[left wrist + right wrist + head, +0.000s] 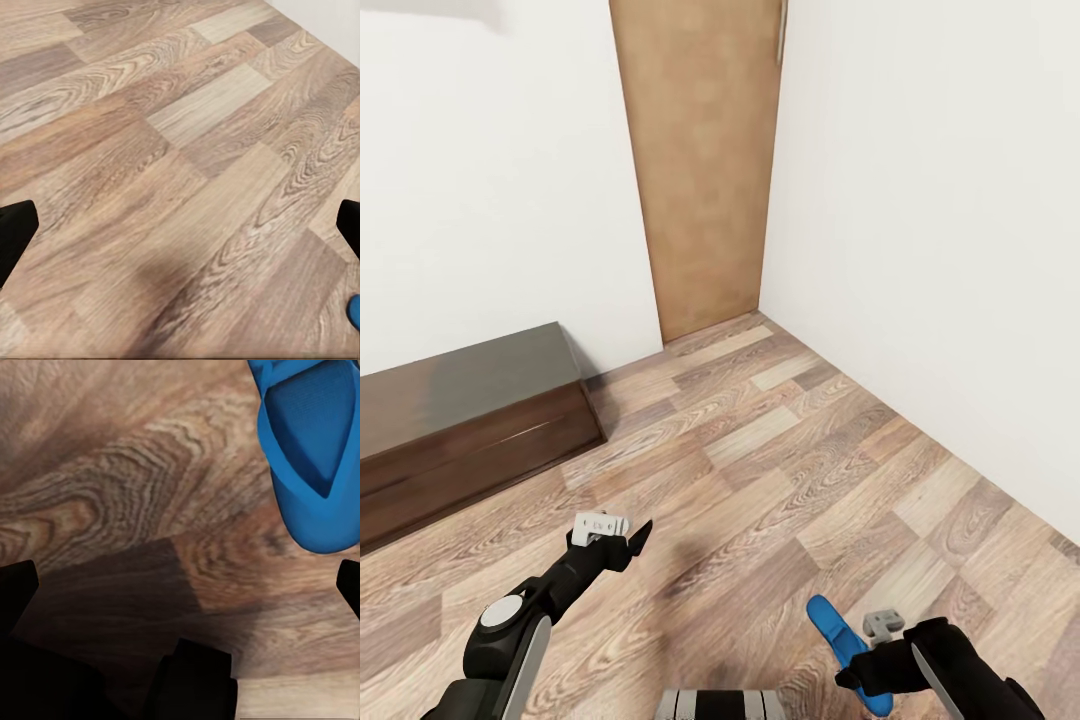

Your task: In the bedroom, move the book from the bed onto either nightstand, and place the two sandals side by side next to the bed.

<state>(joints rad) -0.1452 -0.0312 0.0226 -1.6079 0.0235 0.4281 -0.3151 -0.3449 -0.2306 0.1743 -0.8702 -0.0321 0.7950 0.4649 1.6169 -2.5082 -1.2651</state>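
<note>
One bright blue sandal point(847, 643) lies on the wood-plank floor just in front of my right gripper point(857, 668). In the right wrist view the sandal point(311, 457) sits beyond one fingertip, outside the gap, and the right gripper point(180, 585) is open with only floor and its own shadow between the fingers. My left gripper point(635, 540) hangs open over bare floor further left, with nothing in it. A sliver of the blue sandal point(354, 311) shows in the left wrist view. The book, the bed and the nightstand are out of view.
A long low dark brown dresser point(460, 420) stands against the white wall at the left. A brown wooden door point(700, 170) closes the room's corner ahead. Another white wall point(940, 250) runs along the right. Open floor point(780, 440) lies between them.
</note>
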